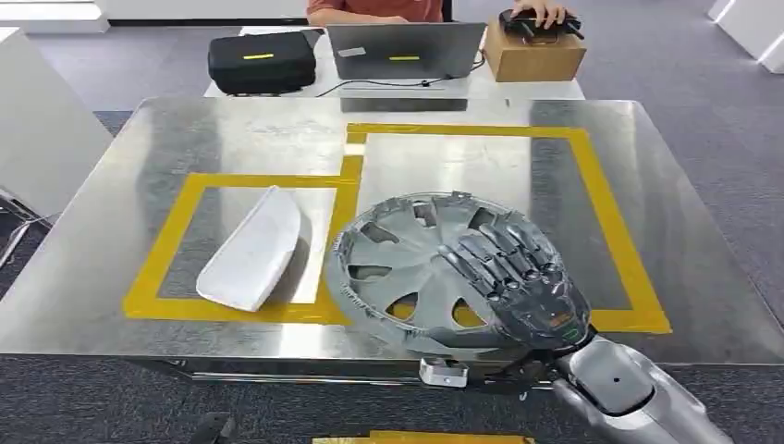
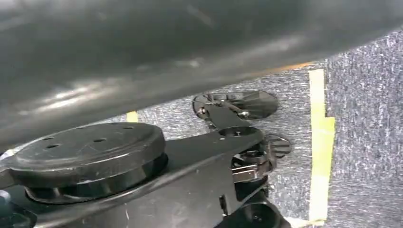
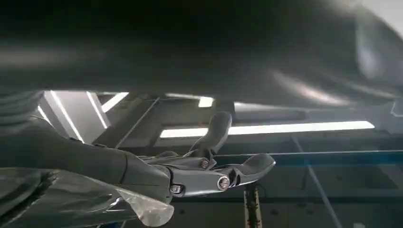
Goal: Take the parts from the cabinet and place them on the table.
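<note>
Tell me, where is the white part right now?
In the head view the white part lies on the metal table, inside the left yellow tape box, just left of the grey wheel cover.

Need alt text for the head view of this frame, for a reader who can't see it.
The robot's right hand rests on top of a grey hubcap near the front edge of a steel table, over yellow tape outlines. A white curved part lies inside the left outline; a person's laptop sits on a desk beyond.
</note>
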Available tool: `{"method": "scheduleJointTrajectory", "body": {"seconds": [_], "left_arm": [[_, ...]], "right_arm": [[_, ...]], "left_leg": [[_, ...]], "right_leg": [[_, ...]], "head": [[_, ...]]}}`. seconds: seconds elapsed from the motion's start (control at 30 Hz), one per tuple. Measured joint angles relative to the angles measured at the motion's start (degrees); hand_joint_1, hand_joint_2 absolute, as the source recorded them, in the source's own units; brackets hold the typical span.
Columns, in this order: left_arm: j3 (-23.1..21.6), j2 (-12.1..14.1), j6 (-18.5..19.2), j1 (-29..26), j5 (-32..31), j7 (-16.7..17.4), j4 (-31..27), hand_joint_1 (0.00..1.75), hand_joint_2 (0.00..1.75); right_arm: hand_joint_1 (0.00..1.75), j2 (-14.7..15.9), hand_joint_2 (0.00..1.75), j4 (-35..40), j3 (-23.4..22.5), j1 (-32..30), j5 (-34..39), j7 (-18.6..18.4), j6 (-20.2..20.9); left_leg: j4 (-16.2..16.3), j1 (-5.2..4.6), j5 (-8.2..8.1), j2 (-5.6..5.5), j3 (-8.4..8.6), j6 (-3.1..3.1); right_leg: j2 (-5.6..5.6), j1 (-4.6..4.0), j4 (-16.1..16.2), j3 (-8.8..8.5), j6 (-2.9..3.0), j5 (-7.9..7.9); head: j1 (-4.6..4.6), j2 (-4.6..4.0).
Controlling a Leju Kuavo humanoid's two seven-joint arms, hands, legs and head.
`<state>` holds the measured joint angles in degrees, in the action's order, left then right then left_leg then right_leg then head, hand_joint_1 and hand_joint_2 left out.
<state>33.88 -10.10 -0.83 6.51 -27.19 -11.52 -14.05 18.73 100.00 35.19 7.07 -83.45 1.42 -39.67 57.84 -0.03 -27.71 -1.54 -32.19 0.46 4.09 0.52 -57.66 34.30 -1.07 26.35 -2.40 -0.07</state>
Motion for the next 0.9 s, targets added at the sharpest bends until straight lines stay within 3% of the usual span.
{"method": "scheduleJointTrajectory", "body": {"seconds": [0.17,0.3,0.4,0.5,0.53,0.77,0.8,0.9], "left_arm": [[0.0,0.0,0.0,-0.1,0.0,0.0,0.0,0.00,0.00],[0.0,0.0,-0.2,-0.2,0.0,-0.2,0.0,0.00,0.00],[0.0,-0.1,-0.1,-0.2,-0.1,-0.3,0.0,0.00,0.00],[0.0,0.0,1.4,-0.1,-0.3,0.0,0.0,0.00,0.00],[0.0,0.0,1.7,-0.1,-0.4,0.1,0.0,0.00,0.00],[0.0,0.1,2.1,0.1,-0.4,0.5,0.0,0.00,0.00],[0.0,0.1,2.1,0.2,-0.4,0.7,0.0,0.00,0.00],[0.0,0.2,2.1,0.2,-0.4,1.0,0.0,0.00,0.00]], "right_arm": [[0.00,-0.5,0.00,2.2,-1.0,-0.7,-0.6,0.4,0.0],[0.00,-3.1,0.00,10.5,-3.9,-2.1,-2.0,6.5,0.0],[0.00,-5.9,0.00,17.1,-6.2,-2.5,0.9,14.7,-0.1],[0.00,-11.4,0.00,21.8,-10.8,-4.3,11.0,32.9,-0.2],[0.00,-12.9,0.00,22.6,-12.6,-4.9,12.8,36.4,-0.2],[0.00,-18.1,0.00,25.6,-17.9,-7.0,12.9,38.3,-0.2],[0.00,-18.5,0.00,25.7,-18.2,-7.2,12.7,38.3,-0.2],[0.00,-19.4,0.00,25.9,-19.1,-7.6,12.6,38.4,-0.2]], "left_leg": [[0.0,-0.01,0.04,0.00,0.00,0.03],[0.0,-0.01,0.05,-0.01,-0.01,0.05],[0.0,-0.01,0.05,-0.01,0.01,0.05],[0.0,0.03,0.05,-0.01,-0.01,0.05],[0.0,0.03,0.05,-0.01,-0.01,0.05],[0.0,0.01,0.08,0.00,0.00,0.03],[0.4,-0.23,0.00,-0.02,-0.08,0.30],[0.5,-0.31,0.00,-0.02,-0.10,0.79]], "right_leg": [[0.01,0.01,0.0,-0.01,-0.03,-0.03],[0.01,0.02,0.0,0.00,-0.02,-0.04],[-0.01,0.00,0.0,0.02,-0.02,-0.03],[-0.02,-0.06,0.0,0.02,-0.01,-0.02],[0.01,-0.06,0.0,0.02,-0.01,-0.03],[0.03,0.00,0.0,-0.01,-0.04,-0.07],[0.01,0.16,0.2,-0.06,-0.37,-0.26],[0.12,0.25,0.3,-0.07,-0.66,-0.39]], "head": [[0.02,0.00],[0.04,0.00],[0.02,0.00],[-0.02,0.00],[0.02,0.00],[0.02,0.00],[0.04,0.00],[0.02,0.00]]}}
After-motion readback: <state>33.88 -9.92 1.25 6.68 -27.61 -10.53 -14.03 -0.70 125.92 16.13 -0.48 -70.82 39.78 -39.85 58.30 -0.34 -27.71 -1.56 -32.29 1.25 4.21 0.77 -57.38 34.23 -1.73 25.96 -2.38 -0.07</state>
